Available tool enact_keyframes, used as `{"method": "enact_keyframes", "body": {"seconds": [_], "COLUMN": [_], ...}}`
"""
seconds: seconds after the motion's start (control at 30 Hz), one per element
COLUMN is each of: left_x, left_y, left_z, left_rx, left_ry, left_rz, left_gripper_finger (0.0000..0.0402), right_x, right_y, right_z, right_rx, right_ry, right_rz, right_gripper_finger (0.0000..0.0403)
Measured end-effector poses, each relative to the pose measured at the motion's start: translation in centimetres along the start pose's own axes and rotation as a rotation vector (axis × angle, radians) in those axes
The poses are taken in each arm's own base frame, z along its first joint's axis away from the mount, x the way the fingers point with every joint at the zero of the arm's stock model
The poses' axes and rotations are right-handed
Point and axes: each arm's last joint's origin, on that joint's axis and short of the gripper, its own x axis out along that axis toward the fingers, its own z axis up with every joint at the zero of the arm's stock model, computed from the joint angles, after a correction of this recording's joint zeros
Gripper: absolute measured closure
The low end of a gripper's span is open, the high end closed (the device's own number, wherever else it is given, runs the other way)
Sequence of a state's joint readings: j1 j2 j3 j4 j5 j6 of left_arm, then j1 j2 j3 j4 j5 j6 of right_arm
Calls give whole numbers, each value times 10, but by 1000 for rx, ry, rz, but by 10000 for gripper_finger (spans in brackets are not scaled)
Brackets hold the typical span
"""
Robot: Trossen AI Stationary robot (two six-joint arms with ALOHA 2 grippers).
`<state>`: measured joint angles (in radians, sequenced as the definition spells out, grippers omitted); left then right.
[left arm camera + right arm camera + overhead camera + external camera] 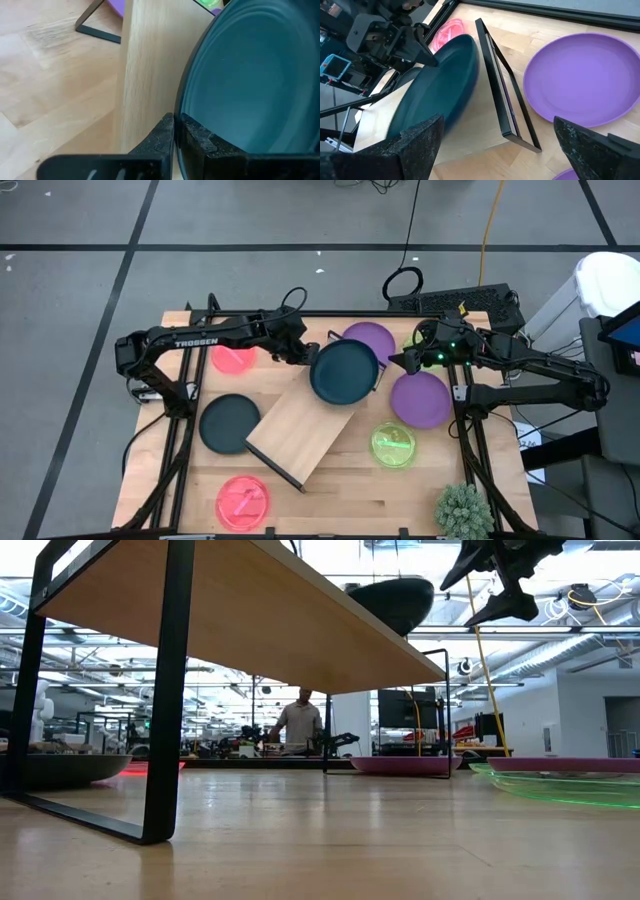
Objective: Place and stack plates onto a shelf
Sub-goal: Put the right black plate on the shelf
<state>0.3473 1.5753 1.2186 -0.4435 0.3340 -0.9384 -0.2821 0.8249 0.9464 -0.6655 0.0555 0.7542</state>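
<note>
The shelf (300,430), a long light-wood board on black frame ends, stands slantwise at the table's middle. Over its far end a dark teal plate (344,372) is tilted, with my left gripper (300,352) shut on its left rim. In the low view the plate (395,600) shows just above the board (250,610). My right gripper (405,362) hangs open to the plate's right, between two purple plates (368,340) (420,398), touching nothing. Its own view shows the tilted plate (440,85) and the shelf's black frame end (505,95). My left gripper pinches the teal plate's rim (178,127) between its two fingers, one on the plate's inner face and one on its underside. The fingers come from the table's left, slanting down. The plate is tilted over the shelf's far end; whether its low edge touches the board I cannot tell.
A second dark plate (228,423) lies left of the shelf. Pink plates lie at the far left (233,358) and near left (243,500), a lime-green plate (393,445) right of the shelf. A spiky plant (463,510) stands at the near right corner.
</note>
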Motion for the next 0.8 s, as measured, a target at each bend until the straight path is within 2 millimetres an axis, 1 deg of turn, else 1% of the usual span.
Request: {"method": "enact_keyframes", "body": {"seconds": [0.3,0.53,0.8], "left_x": [0,0,0], "left_y": [0,0,4], "left_z": [0,0,-3], "left_rx": [24,22,6], "left_ry": [0,7,36], "left_rz": [2,-1,36], "left_gripper_finger": [376,376,375], "right_x": [7,8,8], "right_y": [-6,-6,-6], "right_z": [-7,-7,-7], "right_rx": [41,43,43], "right_ry": [28,29,29], "right_rz": [-22,-23,-22], "right_gripper_finger": [46,46,46]}}
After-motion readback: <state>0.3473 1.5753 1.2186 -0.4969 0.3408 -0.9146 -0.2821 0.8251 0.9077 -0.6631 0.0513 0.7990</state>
